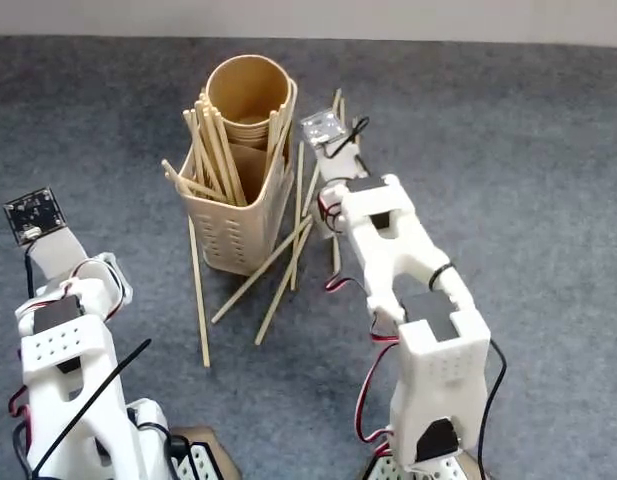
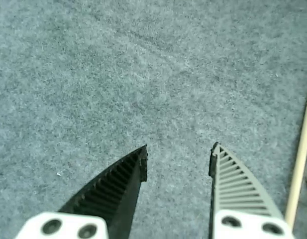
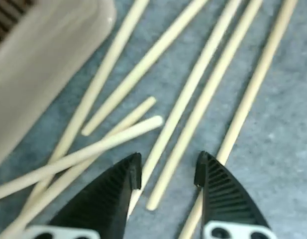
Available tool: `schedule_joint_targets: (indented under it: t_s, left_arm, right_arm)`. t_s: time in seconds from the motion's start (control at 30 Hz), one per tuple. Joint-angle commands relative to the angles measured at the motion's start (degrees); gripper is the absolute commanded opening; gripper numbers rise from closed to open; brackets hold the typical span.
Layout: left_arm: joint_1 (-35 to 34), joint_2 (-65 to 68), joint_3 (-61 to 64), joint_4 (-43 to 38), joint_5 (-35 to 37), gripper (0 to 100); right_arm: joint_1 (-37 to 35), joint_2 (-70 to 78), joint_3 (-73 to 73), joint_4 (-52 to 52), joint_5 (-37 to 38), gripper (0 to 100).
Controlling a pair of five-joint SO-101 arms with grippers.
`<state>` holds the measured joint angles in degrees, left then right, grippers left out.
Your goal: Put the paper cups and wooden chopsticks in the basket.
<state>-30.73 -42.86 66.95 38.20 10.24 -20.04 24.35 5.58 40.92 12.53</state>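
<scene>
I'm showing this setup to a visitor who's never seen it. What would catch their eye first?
Probably the basket in the middle, crammed with stacked paper cups and chopsticks fanning out of its top. Then the loose chopsticks strewn on the grey carpet beside it, with the right gripper open over several of them.

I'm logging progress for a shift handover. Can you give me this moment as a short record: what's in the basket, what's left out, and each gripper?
Container: basket, upright on the grey carpet between the arms
Inside: stacked paper cups and a bunch of chopsticks standing on end
Left out: several loose chopsticks on the carpet around the basket
Left arm: left gripper open, empty, over bare carpet
Right arm: right gripper open, empty, over loose chopsticks beside the basket
Progress: cups in, chopsticks partly in
</scene>
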Motion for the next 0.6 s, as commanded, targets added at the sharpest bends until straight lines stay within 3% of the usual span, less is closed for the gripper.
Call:
schedule_joint_targets:
  t_s: [0.0,0.2,0.3,0.57]
  left_arm:
    - [0.75,-1.01,-0.22,-0.7,0.26,21]
    - [0.75,-1.01,-0.22,-0.7,0.26,21]
    - [0.75,-1.01,-0.22,-0.7,0.26,21]
    - [0.75,-1.01,-0.22,-0.7,0.26,21]
  right_arm:
    - [2.95,-0.66,-2.42,-0.31,0.35,18.3]
    - [1.89,-0.48,-2.24,-0.13,0.35,16.4]
    - [1.71,-0.48,-2.15,-0.13,0.35,0.0]
    - [1.71,-4.44,-3.12,5.49,-2.73,0.7]
